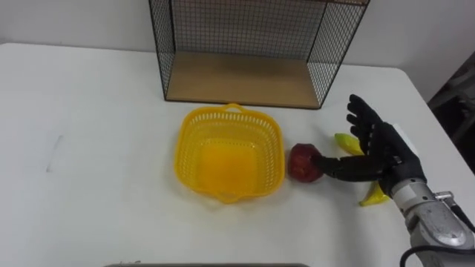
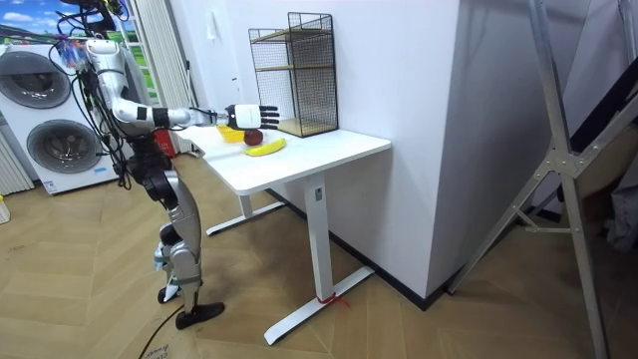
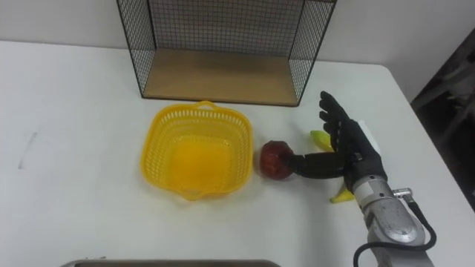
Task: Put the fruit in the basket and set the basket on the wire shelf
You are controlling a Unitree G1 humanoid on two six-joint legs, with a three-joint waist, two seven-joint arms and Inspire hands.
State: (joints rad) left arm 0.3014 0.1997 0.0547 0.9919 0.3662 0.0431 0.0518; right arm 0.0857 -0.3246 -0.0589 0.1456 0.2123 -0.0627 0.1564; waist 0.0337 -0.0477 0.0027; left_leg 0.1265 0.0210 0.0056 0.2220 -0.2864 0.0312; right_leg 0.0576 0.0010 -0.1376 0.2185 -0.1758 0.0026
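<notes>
Two fruits lying on the table (image 1: 89,148), outside the empty basket (image 1: 182,152).
I'm holding my right hand (image 1: 378,152) wide open, gripping nothing, thumb above the apple (image 1: 304,163) to line up a grasp; the banana (image 1: 345,142) is lying under the hand; beyond, the wire shelf (image 1: 237,78) is waiting.

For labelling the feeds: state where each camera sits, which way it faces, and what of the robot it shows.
Left eye view: on the robot's head, looking down at the table, basket, apple, banana and wire shelf; right hand enters lower right.
Right eye view: beside it, same downward look, same hand.
Room view: stands off in the room; whole robot standing at the table, right arm stretched over it.
Shared: the eye views show one scene; all three show table, shelf, apple and hand.
</notes>
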